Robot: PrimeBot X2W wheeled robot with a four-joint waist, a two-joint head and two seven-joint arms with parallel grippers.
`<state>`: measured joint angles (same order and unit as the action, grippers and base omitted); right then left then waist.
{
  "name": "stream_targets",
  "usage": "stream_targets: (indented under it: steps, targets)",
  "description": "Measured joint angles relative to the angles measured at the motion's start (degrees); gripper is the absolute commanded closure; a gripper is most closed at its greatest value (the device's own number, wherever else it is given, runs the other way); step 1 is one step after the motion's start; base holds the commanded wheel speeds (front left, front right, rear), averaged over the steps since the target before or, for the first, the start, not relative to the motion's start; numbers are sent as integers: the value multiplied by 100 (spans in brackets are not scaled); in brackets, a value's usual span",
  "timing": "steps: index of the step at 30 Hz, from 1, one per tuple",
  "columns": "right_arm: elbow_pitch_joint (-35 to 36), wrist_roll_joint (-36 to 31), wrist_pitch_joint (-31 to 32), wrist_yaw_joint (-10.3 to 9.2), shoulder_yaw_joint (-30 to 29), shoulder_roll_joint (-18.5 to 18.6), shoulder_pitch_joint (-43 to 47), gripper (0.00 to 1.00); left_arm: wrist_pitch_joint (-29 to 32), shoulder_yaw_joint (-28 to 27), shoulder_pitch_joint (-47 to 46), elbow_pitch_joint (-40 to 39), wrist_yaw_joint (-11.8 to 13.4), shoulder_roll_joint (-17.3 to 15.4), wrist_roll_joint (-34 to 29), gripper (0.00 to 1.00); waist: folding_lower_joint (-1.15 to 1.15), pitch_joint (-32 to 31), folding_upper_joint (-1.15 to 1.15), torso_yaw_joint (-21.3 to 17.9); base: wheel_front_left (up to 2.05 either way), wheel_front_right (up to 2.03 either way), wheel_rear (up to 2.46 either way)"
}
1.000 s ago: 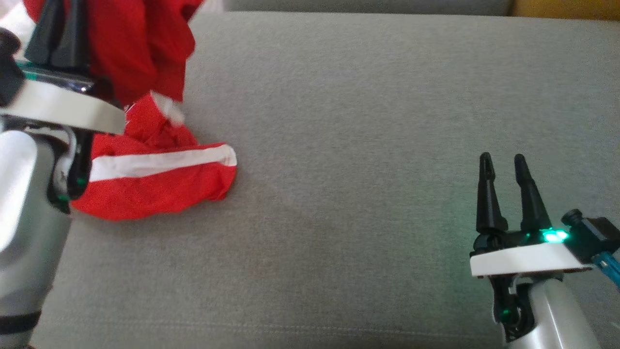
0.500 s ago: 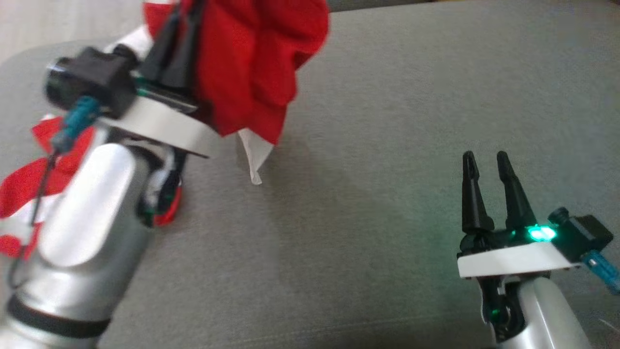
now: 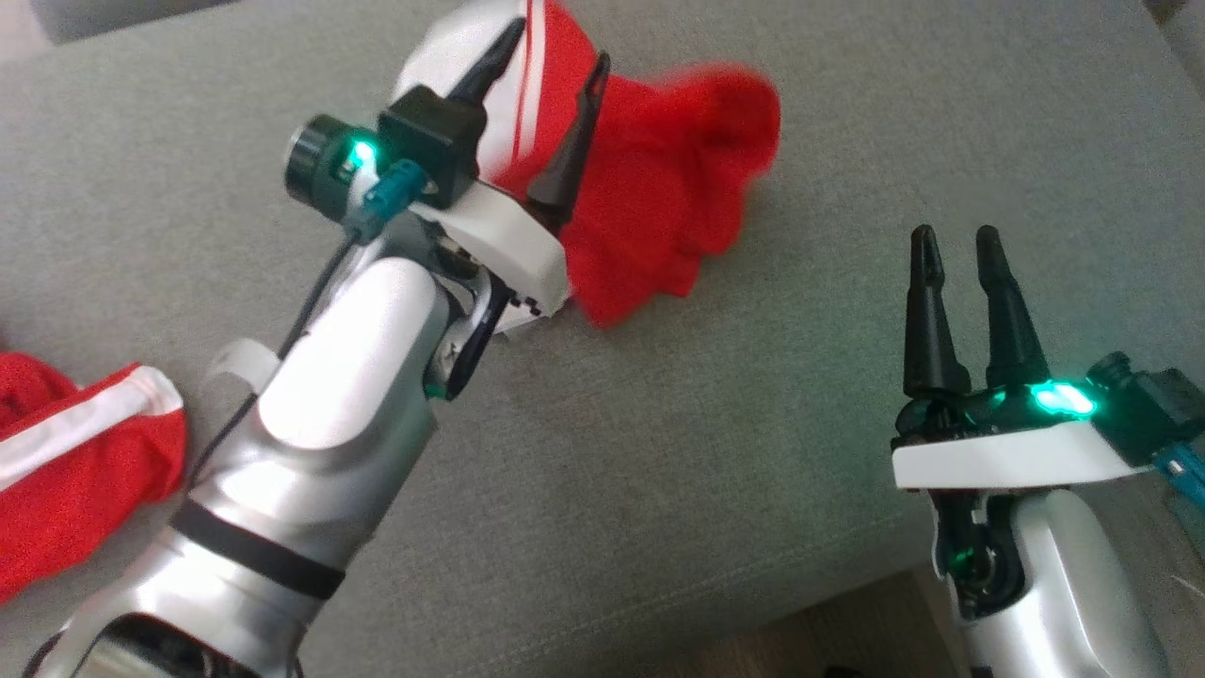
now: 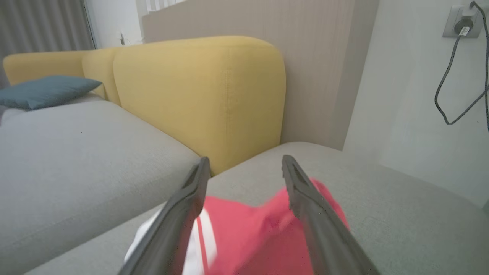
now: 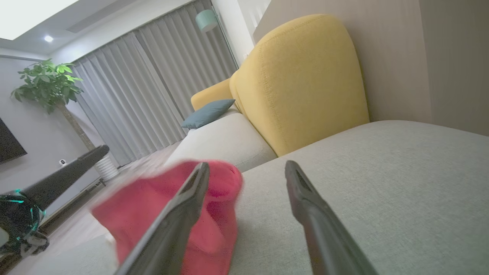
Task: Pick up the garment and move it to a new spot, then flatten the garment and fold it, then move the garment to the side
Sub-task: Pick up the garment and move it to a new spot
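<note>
Red with white stripes, the garment (image 3: 659, 207) sits bunched and blurred on the grey sofa seat (image 3: 800, 424), under the left gripper's (image 3: 558, 45) spread fingers, which pinch nothing. Well apart to the right, the right gripper (image 3: 954, 235) hovers, fingers spread.

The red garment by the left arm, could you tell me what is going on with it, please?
The robot's left gripper stands open over the red garment, which is bunched and blurred on the grey seat cushion, with nothing pinching it. The right gripper hovers open and empty to the side. Another red, white-striped cloth lies at the far left.
</note>
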<state>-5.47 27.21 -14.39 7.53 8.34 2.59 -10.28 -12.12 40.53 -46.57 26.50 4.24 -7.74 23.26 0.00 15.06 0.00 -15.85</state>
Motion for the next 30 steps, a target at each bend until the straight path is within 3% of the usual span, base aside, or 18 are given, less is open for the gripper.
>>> stream_targets:
  steps: [5,10,16,22,27,30]
  targets:
    - [32,1,0,0,-110,0,5,0,-146,24,24,353,-55,146,1,0,0,153,0,-40,0,0,0]
    - [25,-143,0,0,-263,-1,12,0,-218,-250,179,364,-12,104,3,0,0,84,0,351,0,0,0]
    - [-59,-477,0,0,-337,-1,60,0,-219,-843,1083,-444,134,-235,-90,0,0,-141,0,942,0,0,0]
    - [-155,-724,0,0,-331,-1,343,0,-253,-1580,2772,-1357,248,-481,-159,0,0,-457,0,1535,0,0,0]
    - [-242,-831,0,0,-376,-1,517,0,-254,-2178,3890,-1922,277,-215,-216,0,0,-695,0,1940,0,0,0]
    - [-322,-968,0,0,-410,-1,518,0,-254,-2328,4097,-1948,122,57,-338,0,0,-797,0,2139,0,0,0]
